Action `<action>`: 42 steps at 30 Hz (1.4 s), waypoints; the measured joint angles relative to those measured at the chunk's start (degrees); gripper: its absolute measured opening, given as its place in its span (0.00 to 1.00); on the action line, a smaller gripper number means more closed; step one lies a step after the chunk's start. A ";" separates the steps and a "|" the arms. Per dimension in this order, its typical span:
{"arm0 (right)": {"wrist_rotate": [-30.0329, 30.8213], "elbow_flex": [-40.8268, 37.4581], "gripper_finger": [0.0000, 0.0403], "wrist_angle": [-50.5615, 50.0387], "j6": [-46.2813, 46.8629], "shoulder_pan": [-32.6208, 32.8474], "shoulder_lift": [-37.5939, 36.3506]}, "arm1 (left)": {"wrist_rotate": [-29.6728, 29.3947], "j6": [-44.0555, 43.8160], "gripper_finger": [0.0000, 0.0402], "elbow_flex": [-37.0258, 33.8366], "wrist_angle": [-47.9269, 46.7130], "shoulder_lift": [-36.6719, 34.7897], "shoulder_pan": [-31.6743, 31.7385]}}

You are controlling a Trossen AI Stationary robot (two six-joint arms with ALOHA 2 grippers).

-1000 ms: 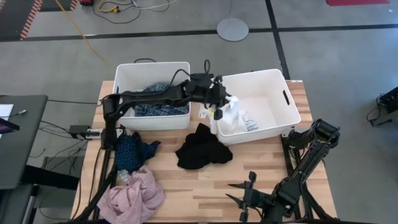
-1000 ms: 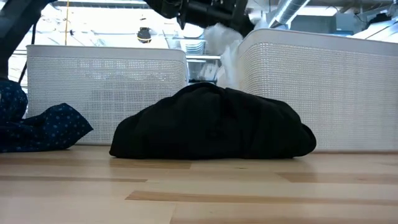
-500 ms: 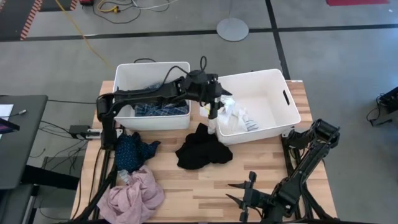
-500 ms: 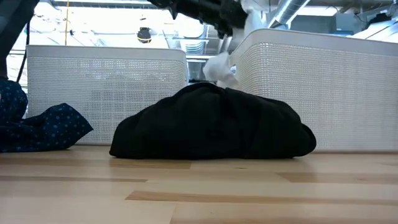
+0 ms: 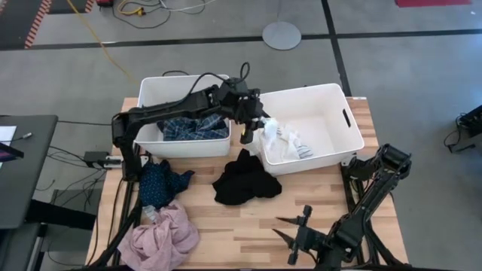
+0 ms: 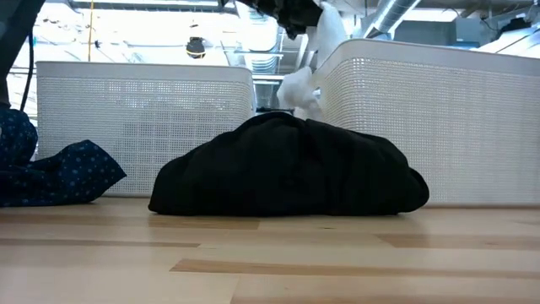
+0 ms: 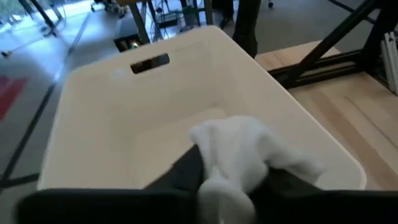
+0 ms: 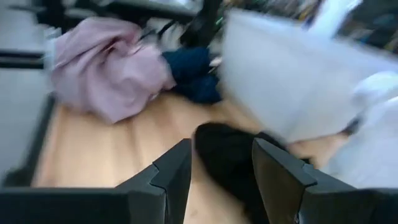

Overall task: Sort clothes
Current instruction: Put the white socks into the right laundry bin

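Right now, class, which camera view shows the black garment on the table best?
The low view: the black garment fills the middle, its whole front mound unobstructed. The high view shows its outline from above, between both bins. The right wrist view shows it blurred; the left wrist view misses it.

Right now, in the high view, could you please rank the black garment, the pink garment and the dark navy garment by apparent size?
1. Pink garment: largest.
2. Black garment: second largest.
3. Dark navy garment: smallest.
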 joint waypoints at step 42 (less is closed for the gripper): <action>-4.82 0.09 0.60 -15.08 -16.74 -28.77 -19.17 | 15.53 11.57 0.01 0.87 -5.96 0.00 -4.69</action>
